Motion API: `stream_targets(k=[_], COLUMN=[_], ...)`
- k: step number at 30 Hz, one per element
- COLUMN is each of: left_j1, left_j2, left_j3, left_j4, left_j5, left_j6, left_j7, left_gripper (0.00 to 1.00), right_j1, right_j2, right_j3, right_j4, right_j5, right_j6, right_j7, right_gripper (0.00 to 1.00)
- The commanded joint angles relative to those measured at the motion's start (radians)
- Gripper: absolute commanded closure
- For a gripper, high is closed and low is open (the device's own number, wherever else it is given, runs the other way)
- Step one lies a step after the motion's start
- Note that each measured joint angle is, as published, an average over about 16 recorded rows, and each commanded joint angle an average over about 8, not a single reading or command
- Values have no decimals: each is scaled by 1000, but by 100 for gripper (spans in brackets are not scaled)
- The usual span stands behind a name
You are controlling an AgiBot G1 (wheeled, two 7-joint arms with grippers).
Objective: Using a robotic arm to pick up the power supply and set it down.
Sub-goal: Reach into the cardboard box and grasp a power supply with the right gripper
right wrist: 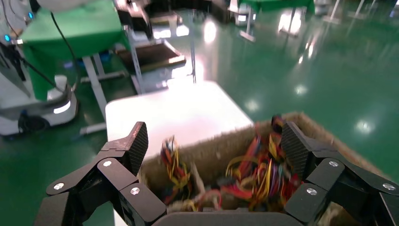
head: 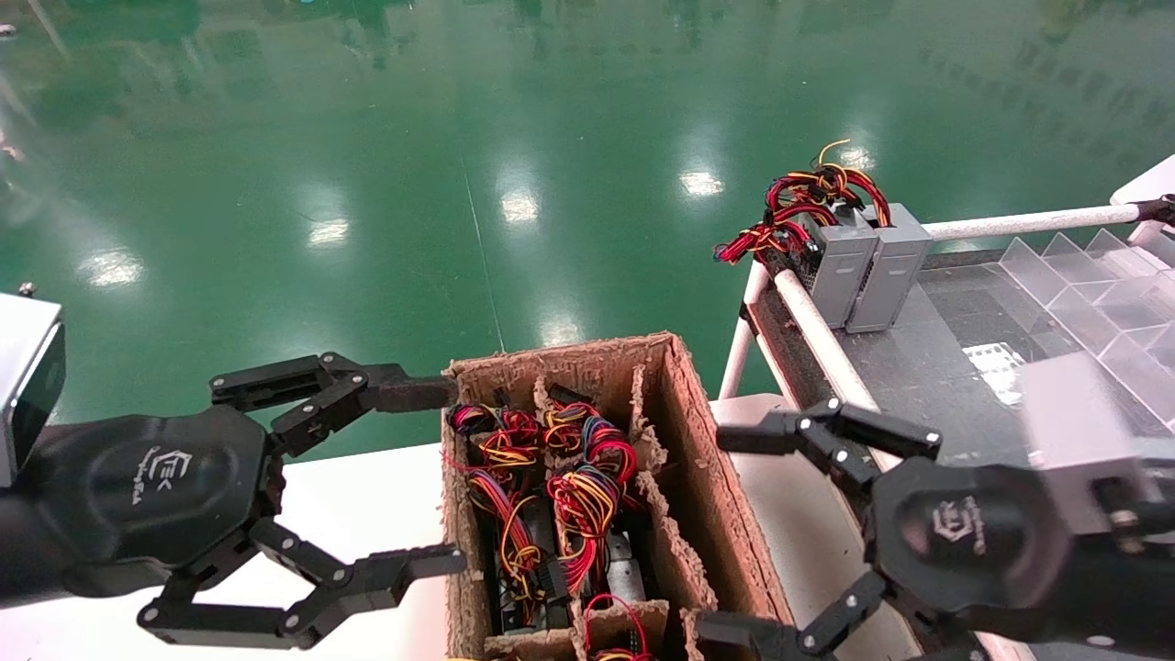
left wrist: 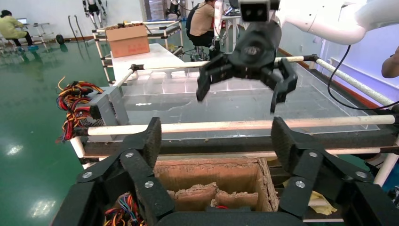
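Note:
The power supply point(head: 587, 491) stands in the middle compartment of a torn cardboard box point(head: 698, 459), with its red, yellow, orange and blue wire loop on top and its grey body mostly hidden. My left gripper point(head: 439, 477) is open at the box's left wall, its fingers point(left wrist: 150, 136) spread wide with nothing between them. My right gripper point(head: 725, 537) is open just right of the box, also holding nothing. In the right wrist view its fingertips point(right wrist: 136, 141) frame the blurred wires point(right wrist: 263, 174) inside the box.
A second wire bundle point(head: 500, 459) fills the box's left compartment. Two grey boxes point(head: 863, 266) with red, black and yellow wires stand on the dark table point(head: 955, 367) at the right, behind a white rail point(head: 817, 335). Clear plastic dividers point(head: 1102, 285) sit farther right.

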Motion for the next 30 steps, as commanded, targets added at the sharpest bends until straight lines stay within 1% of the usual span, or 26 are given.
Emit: stream_targets(k=[1, 5, 9, 13, 18, 19, 20, 21, 26, 27, 28, 30], left_j1=[0, 0, 0, 0, 0, 0, 0, 0, 0, 0, 0, 0], left_j2=[0, 0, 0, 0, 0, 0, 0, 0, 0, 0, 0, 0], left_j3=[0, 0, 0, 0, 0, 0, 0, 0, 0, 0, 0, 0], left_j4=[0, 0, 0, 0, 0, 0, 0, 0, 0, 0, 0, 0], left_j5=[0, 0, 0, 0, 0, 0, 0, 0, 0, 0, 0, 0], left_j6=[0, 0, 0, 0, 0, 0, 0, 0, 0, 0, 0, 0], left_j7=[0, 0, 0, 0, 0, 0, 0, 0, 0, 0, 0, 0], left_gripper=[0, 0, 0, 0, 0, 0, 0, 0, 0, 0, 0, 0], right_j1=[8, 45, 81, 109, 132, 134, 136, 138, 141, 141, 141, 140], right_j2=[3, -38, -96, -148, -193, -200, -206, -212, -234, -237, -240, -245], right_j3=[-17, -87, -146, -193, -245, -253, -261, -267, -289, -291, -293, -296], right_j4=[2, -14, -72, -144, -209, -221, -232, -243, -289, -295, -300, -310], right_j5=[-32, -119, -176, -214, -256, -262, -267, -272, -293, -296, -298, -301], right_j6=[1, -23, -48, -67, -72, -71, -70, -68, -56, -54, -52, -48], right_j7=[16, 82, 125, 134, 117, 112, 106, 99, 63, 58, 52, 44], right_gripper=[0, 0, 0, 0, 0, 4, 11, 22, 84, 93, 98, 100])
